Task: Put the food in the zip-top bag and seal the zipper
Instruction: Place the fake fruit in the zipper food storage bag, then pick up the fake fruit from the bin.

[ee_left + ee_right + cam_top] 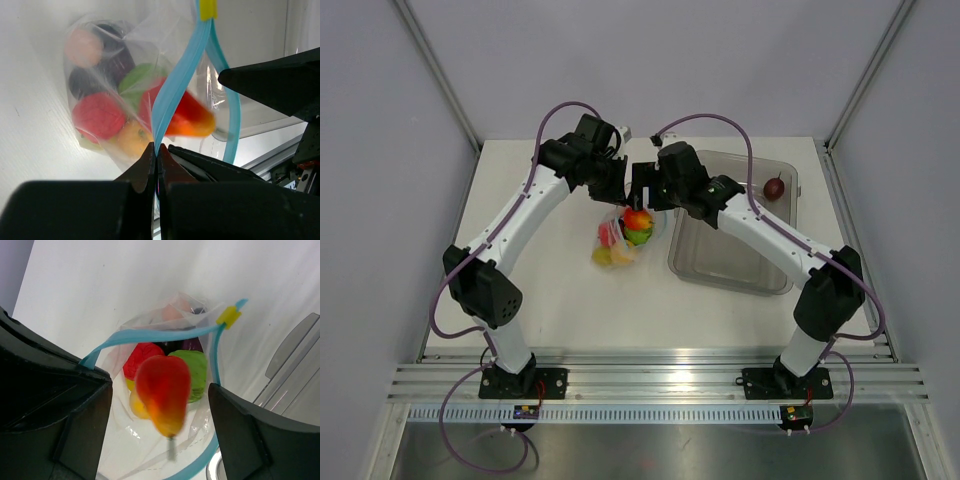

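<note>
The clear zip-top bag (620, 240) hangs at the table's middle with its mouth held up. My left gripper (158, 147) is shut on the light-blue zipper (180, 75) at one side of the mouth. Inside lie several pieces of food: red (98, 114), green (197, 370), yellow (131, 139), pink (83, 47) and dark purple (82, 82). My right gripper (160, 390) stands open right above the mouth. A red-orange pear-shaped fruit (164, 390) shows blurred between its fingers, touching neither. A yellow slider (228, 316) sits at the zipper's far end.
A grey translucent bin (782, 280) stands right of the bag, under my right arm, with a dark red fruit (775, 188) in its far corner. Both wrists crowd together over the bag (638, 185).
</note>
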